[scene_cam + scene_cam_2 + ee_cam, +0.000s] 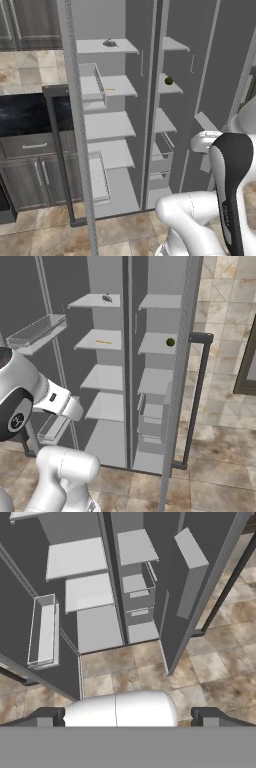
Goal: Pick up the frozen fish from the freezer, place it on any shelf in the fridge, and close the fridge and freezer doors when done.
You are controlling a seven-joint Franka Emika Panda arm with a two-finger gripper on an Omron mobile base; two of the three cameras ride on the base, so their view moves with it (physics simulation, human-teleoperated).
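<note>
1. The frozen fish (110, 43), a small dark grey shape, lies on the top shelf of the wider compartment, in the upper middle of the left base view; in the right base view it sits at upper centre (107, 298).
2. The freezer (107, 125) (the wider compartment, left of the dark central divider) and the fridge (167, 120) both stand open, each with pale grey shelves.
3. A thin orange sliver (110, 89) rests on the second freezer shelf, directly below the fish.
4. A small green ball (169, 80) sits on the second fridge shelf, right of the divider.
5. The freezer door (75, 125) runs down the left-centre of the left base view, its dark bar handle (57, 150) facing outward; the fridge door (182, 376) stands at right of centre in the right base view.
6. The gripper (128, 714) appears at the bottom of the hand view, its two dark finger tips set far apart near the left and right edges, nothing between them. It points at the lower shelves and tiled floor (210, 662), well apart from the fish.
</note>
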